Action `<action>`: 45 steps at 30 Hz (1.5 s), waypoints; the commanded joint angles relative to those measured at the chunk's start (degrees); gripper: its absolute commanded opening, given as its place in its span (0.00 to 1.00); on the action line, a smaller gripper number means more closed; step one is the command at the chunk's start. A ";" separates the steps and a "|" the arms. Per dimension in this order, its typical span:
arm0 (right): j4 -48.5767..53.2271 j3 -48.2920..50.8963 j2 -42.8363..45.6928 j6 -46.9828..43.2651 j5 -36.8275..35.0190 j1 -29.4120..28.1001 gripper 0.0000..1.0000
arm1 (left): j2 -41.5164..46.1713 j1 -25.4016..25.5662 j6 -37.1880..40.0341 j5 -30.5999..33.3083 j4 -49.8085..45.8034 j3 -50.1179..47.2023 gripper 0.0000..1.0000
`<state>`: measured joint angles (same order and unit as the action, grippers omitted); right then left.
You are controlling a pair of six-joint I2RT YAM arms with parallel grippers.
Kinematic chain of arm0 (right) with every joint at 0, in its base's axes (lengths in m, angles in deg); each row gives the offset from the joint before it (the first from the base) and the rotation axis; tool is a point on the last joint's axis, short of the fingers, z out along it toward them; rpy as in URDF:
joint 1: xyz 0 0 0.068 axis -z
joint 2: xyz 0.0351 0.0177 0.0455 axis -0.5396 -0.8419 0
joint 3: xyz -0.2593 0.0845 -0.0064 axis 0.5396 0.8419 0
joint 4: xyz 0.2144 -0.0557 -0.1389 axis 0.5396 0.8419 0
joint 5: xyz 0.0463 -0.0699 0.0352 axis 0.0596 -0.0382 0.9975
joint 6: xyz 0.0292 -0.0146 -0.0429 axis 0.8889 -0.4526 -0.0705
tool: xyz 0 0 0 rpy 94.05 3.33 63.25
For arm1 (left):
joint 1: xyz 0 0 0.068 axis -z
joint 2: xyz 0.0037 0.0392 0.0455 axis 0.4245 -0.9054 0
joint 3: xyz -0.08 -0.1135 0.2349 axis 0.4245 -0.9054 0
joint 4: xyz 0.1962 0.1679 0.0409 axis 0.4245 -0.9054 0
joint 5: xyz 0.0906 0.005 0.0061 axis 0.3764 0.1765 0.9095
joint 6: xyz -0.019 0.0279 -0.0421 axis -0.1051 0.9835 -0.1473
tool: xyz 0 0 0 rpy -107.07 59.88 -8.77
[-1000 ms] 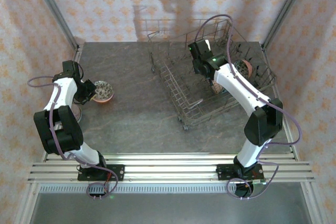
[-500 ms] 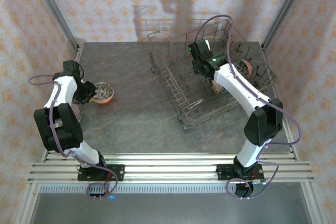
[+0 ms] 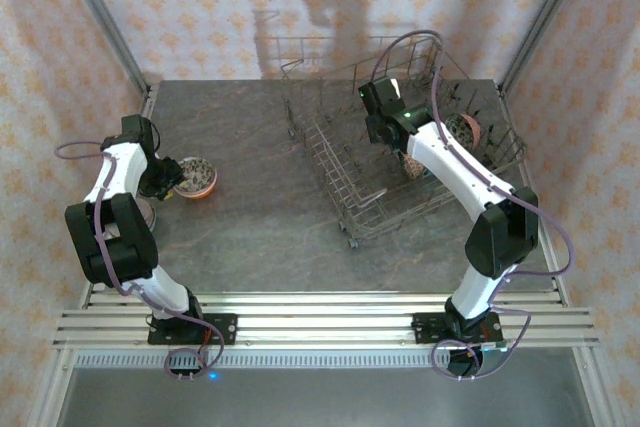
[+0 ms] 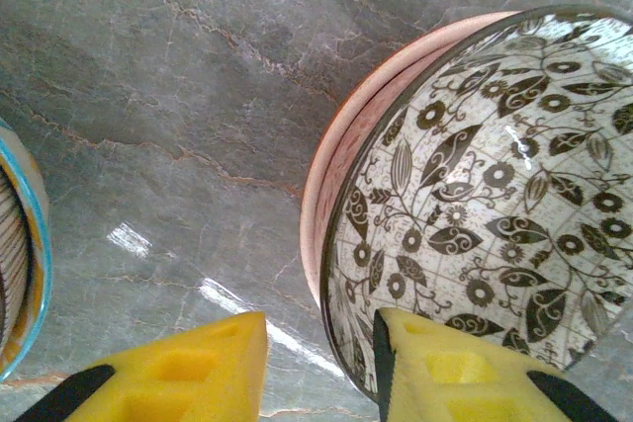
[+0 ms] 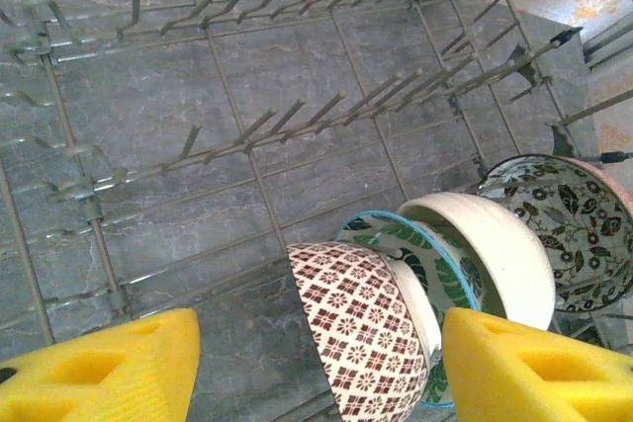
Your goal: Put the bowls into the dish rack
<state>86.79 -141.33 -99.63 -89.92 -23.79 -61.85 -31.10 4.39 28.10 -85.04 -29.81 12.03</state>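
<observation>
left pincer apart, astride floral bowl rim | right pincer apart above bowls standing in dish rack

A wire dish rack sits at upper right with four bowls standing on edge inside. A floral bowl sits inside a pink one at left on the table.

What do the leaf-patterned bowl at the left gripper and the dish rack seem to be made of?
Leaf-patterned bowl: probably glazed ceramic; its printed inside shows glossy highlights. Dish rack: thin grey wire, likely metal with a dull finish; the tines are slim and straight.
</observation>
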 commanded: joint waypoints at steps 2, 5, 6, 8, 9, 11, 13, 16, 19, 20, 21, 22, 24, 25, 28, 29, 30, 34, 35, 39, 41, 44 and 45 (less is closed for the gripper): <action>0.44 1.00 1.18 1.28 0.11 0.01 0.65 | -1.59 0.19 0.08 1.45 -0.99 0.93 0.39; 0.33 1.09 1.20 1.63 0.29 -0.01 0.65 | -2.88 0.81 -0.08 1.13 -0.76 1.54 0.39; 0.34 1.19 1.21 1.81 0.33 0.01 0.65 | -3.32 1.02 -0.10 1.03 -0.76 1.91 0.39; 0.35 1.46 1.45 1.99 0.36 0.01 0.65 | -4.03 1.38 -0.11 0.84 -0.71 2.45 0.37; 0.29 1.67 1.56 2.20 0.26 0.01 0.65 | -4.23 1.56 -0.03 0.85 -0.75 2.71 0.35; 0.26 2.10 1.84 2.42 0.04 -0.01 0.65 | -4.73 1.74 0.05 0.76 -0.93 3.30 0.28; 0.26 2.57 2.21 2.63 -0.26 0.02 0.65 | -5.03 1.91 0.23 0.62 -1.17 3.77 0.22; 0.18 3.02 2.47 2.95 -0.44 -0.03 0.65 | -4.95 2.06 0.41 0.63 -1.41 4.02 0.16; 0.13 3.12 2.52 3.29 -0.41 0.01 0.65 | -5.03 2.03 0.76 0.73 -1.71 3.94 0.11; 0.04 3.10 2.44 3.29 -0.34 0.01 0.65 | -5.05 2.09 0.99 0.68 -1.76 3.86 0.10; 0.08 3.04 2.41 3.39 -0.36 0.01 0.65 | -5.04 2.08 1.05 0.61 -1.93 3.83 0.09; 0.04 2.97 2.41 3.38 -0.25 0.01 0.65 | -4.97 2.08 1.16 0.52 -1.98 3.75 0.08; 0.04 2.79 2.35 3.45 -0.21 0.01 0.65 | -4.53 2.08 1.36 0.33 -1.99 3.54 0.04; 0.09 2.83 2.31 3.42 -0.16 0.02 0.65 | -4.22 2.09 1.34 0.26 -1.99 3.40 0.03; 0.15 2.62 2.22 3.47 -0.22 0.02 0.65 | -2.94 2.06 1.36 -0.40 -1.56 3.05 0.00; 0.13 2.52 2.26 3.34 -0.21 0.01 0.65 | -2.56 2.08 1.33 -0.92 -1.23 2.94 0.00; 0.13 2.42 2.26 3.32 -0.17 0.00 0.65 | -2.07 2.09 1.21 -1.36 -1.11 2.85 0.00; 0.40 1.81 2.17 2.99 -0.14 0.01 0.65 | -0.05 2.03 1.01 -3.43 -0.36 2.81 0.00; 0.44 1.57 2.15 2.98 -0.08 0.02 0.65 | 0.54 2.05 0.92 -3.93 -0.16 2.87 0.00; 0.59 0.73 2.04 2.70 0.26 0.00 0.65 | 3.16 2.11 0.76 -5.19 0.12 3.04 0.00; 0.82 -0.07 1.91 2.58 0.81 0.01 0.65 | 4.07 2.14 0.77 -5.62 -0.04 3.28 0.00; 1.53 -1.79 1.43 2.52 1.55 0.01 0.65 | 5.95 2.44 0.31 -7.53 1.06 2.92 0.00; 1.90 -2.57 1.19 2.45 1.94 0.01 0.65 | 6.95 2.79 -0.12 -8.18 1.97 2.70 0.00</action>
<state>87.16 -140.54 -99.59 -87.43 -22.57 -61.85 -27.45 6.18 28.27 -89.96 -30.05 14.67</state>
